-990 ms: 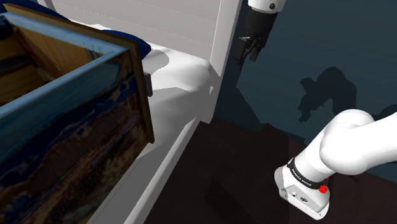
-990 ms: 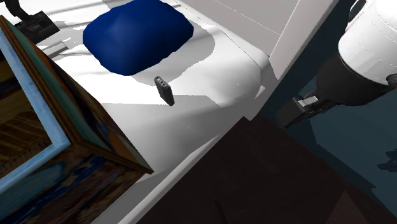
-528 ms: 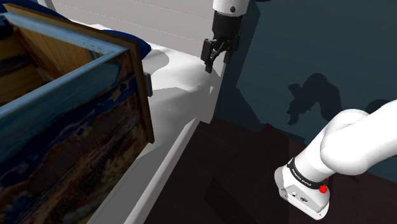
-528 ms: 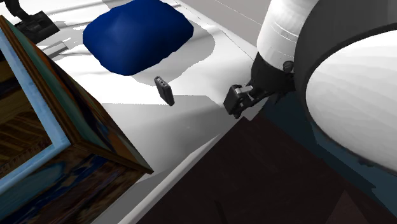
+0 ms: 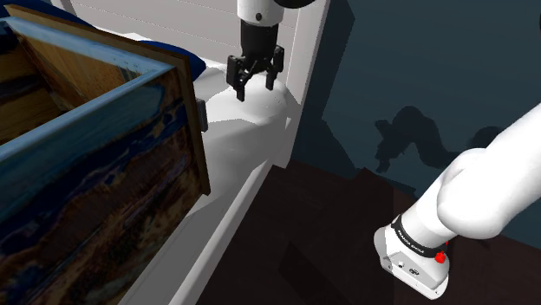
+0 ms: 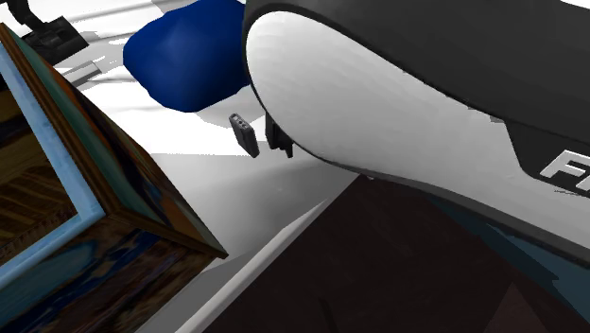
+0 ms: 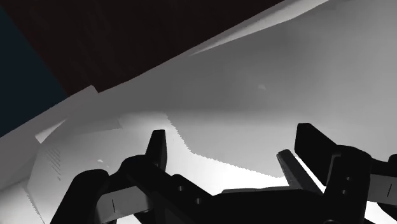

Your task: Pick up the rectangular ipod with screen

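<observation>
The ipod (image 6: 244,134) is a small dark rectangular slab standing tilted on the white bed surface (image 6: 312,189), just in front of a blue cushion (image 6: 180,66). In the shoulder view the ipod (image 5: 202,114) peeks out past the corner of the wooden box (image 5: 95,156). My black gripper (image 5: 256,89) hangs open over the white surface, to the shoulder view's right of the ipod and apart from it. In the wrist view the gripper (image 7: 235,149) is spread wide, its fingers (image 7: 156,147) holding nothing, with bare white surface below.
A large worn wooden box (image 6: 76,189) with blue edges stands close beside the ipod. A white post (image 5: 305,78) rises at the bed's corner, next to the gripper. Dark floor (image 5: 321,225) lies below the bed edge. My arm's white link (image 6: 397,104) blocks much of the second exterior view.
The gripper has swung from beyond the white post to the shoulder view's left and down, over the bed toward the ipod. The arm now covers much of the second exterior view.
</observation>
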